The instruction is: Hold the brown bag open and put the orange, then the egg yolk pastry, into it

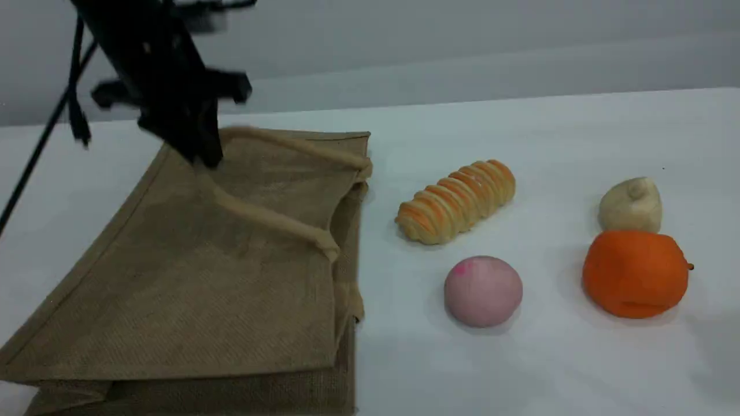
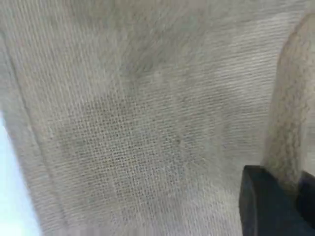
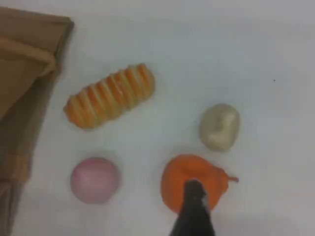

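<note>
Tan woven bag (image 1: 191, 289) lay flat at nine o'clock, left gripper (image 1: 202, 153) clamped on its handle (image 1: 272, 219). Orange (image 1: 635, 274) sat at four o'clock, pastry (image 1: 631, 205) close by at its twelve, beyond roll (image 1: 457, 201) and bun (image 1: 483, 290); right gripper (image 3: 195, 196) hung open above the orange.

even soft light, slight blur

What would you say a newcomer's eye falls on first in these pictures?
The big brown jute bag lies flat on the left of the white table, with the left end effector shut on its rope handle. Next comes the bright orange at the near right, with the pale egg yolk pastry just behind it.
</note>
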